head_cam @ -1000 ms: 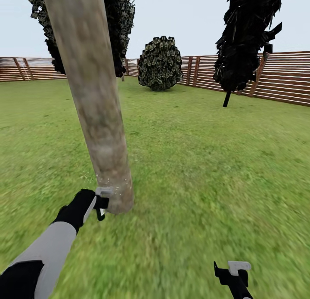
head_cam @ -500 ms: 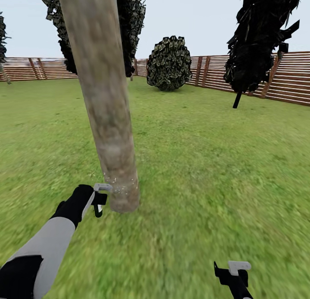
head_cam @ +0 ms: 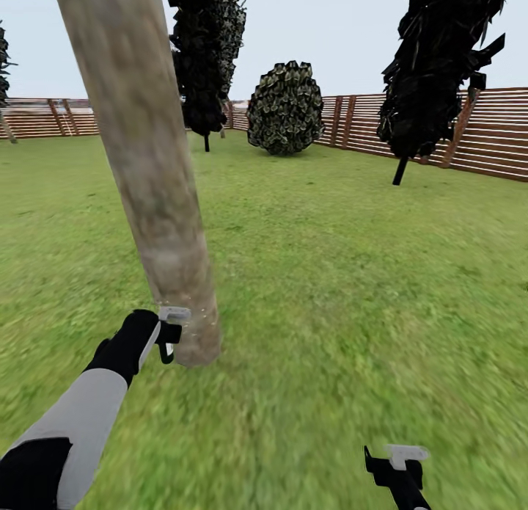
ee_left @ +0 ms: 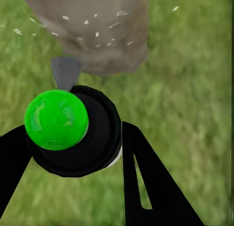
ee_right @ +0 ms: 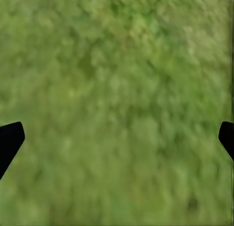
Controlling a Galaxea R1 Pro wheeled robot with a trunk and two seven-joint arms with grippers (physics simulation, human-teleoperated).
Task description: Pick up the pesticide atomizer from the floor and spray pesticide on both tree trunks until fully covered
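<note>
Fenced lawn (head_cam: 352, 275). Left pincer (ee_left: 73, 153) clamped on atomizer (ee_left: 73, 131), misting trunk (head_cam: 158, 202) base; right pincer (ee_right: 117, 138) wide. Second tree likely pending.

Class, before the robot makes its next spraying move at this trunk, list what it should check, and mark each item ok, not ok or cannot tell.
1. Atomizer held between the left gripper fingers: ok.
2. Nozzle aimed at the tree trunk: ok, the grey tip faces its base.
3. Spray reaching the bark: ok, white specks show on the trunk's lower end.
4. Trunk fully covered: cannot tell; specks show only low down.
5. Right gripper free: ok, open over grass.
6. Second tree sprayed: cannot tell.
</note>
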